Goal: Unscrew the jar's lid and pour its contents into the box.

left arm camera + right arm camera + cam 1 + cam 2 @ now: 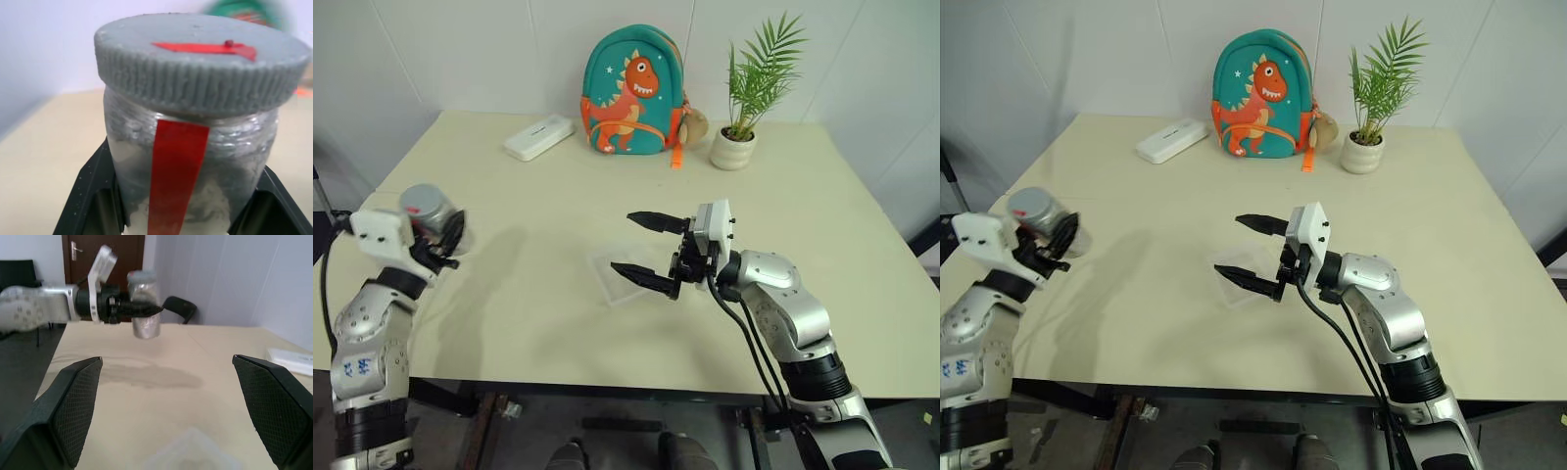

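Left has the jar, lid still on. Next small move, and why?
Probably bring the jar inward toward the right gripper. The left gripper is shut on the jar, held off the table, with the lid on; the right fingers stand open above the box, well apart from the lid.

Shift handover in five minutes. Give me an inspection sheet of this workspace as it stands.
Surface: beige table, no spills seen.
Job's things: jar held off the table, grey lid on; clear box lies under the right gripper; contents cannot be made out.
Clutter: white case, dinosaur backpack, potted plant at the far edge.
Grippers: left gripper shut on the jar; right gripper open, holding nothing.
Cables: black cables along the right arm.
Surroundings: white walls; dark door.
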Controlling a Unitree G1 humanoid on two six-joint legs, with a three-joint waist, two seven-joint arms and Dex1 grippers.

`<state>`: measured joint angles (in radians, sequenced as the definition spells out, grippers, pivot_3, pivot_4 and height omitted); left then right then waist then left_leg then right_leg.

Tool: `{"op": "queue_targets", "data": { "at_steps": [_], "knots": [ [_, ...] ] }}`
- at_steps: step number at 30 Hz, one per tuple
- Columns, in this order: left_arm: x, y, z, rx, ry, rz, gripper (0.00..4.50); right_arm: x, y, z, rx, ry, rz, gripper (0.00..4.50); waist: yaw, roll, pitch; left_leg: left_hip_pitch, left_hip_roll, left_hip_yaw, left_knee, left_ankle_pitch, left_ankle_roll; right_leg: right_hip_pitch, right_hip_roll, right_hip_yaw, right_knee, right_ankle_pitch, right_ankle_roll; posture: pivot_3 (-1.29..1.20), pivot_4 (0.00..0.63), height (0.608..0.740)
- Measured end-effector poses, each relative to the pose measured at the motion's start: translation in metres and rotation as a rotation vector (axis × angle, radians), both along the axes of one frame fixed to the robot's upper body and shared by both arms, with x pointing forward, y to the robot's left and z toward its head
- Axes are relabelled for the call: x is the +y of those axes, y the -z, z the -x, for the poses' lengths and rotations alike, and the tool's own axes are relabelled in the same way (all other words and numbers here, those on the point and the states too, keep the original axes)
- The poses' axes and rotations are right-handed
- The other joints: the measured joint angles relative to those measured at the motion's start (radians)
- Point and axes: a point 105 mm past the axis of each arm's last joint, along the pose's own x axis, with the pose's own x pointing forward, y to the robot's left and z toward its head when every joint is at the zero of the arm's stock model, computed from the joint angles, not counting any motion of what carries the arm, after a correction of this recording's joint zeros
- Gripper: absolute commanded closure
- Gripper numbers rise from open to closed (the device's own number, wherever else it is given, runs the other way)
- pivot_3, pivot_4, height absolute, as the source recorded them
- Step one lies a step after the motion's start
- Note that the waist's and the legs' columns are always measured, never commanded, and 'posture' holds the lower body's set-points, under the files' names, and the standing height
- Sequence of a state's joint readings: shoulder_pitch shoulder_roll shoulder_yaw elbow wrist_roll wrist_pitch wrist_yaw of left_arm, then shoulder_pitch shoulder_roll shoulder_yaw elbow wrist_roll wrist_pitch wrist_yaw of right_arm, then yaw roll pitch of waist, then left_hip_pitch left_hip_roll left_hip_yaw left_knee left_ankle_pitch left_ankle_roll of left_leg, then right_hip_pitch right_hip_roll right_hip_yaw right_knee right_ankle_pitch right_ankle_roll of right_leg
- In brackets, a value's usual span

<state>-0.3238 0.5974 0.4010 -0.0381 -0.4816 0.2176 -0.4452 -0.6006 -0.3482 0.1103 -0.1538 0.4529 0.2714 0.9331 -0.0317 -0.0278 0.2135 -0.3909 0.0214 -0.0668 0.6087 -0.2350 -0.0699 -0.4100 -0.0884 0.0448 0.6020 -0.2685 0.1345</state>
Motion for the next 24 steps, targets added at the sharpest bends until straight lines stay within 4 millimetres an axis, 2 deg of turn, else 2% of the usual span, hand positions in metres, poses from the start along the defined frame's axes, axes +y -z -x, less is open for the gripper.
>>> {"op": "queue_targets", "data": {
  "at_steps": [5,9,13,17,24],
  "knots": [
    [-0.080,0.021,-0.002,0.156,0.453,-0.157,2.54,0.003,-0.004,-0.005,0.046,0.044,0.030,0.00,0.000,0.000,0.000,0.000,0.004,0.000,0.000,0.000,-0.001,-0.001,0.005,0.001,0.000,-0.001,-0.003,0.00,0.150,0.740],
    [-0.114,0.022,-0.002,0.181,0.633,-0.230,2.54,0.013,-0.022,-0.010,0.020,0.074,0.042,0.00,0.000,0.000,0.000,0.000,0.009,0.000,0.000,-0.001,-0.001,-0.004,0.010,0.001,0.004,-0.002,-0.006,0.00,0.150,0.740],
    [-0.130,0.019,-0.006,0.174,0.716,-0.272,2.54,0.030,-0.035,-0.011,0.028,0.080,0.006,0.00,-0.001,0.001,0.000,0.000,0.009,0.000,-0.001,-0.001,-0.001,-0.005,0.010,0.001,0.007,-0.003,-0.007,0.00,0.150,0.740],
    [-0.136,0.024,-0.006,0.188,0.754,-0.277,2.54,0.039,-0.031,-0.010,0.045,0.083,0.005,0.00,0.001,0.001,0.000,-0.002,0.009,0.000,0.000,-0.001,-0.001,-0.006,0.010,0.001,0.006,-0.003,-0.006,0.00,0.150,0.740],
    [-0.142,0.016,-0.007,0.167,0.784,-0.283,2.54,0.046,-0.029,-0.017,0.064,0.128,-0.008,0.00,0.001,0.001,0.001,-0.002,0.009,0.000,0.001,-0.001,-0.001,-0.006,0.010,0.001,0.007,-0.003,-0.006,0.00,0.150,0.740]
  ]
}}
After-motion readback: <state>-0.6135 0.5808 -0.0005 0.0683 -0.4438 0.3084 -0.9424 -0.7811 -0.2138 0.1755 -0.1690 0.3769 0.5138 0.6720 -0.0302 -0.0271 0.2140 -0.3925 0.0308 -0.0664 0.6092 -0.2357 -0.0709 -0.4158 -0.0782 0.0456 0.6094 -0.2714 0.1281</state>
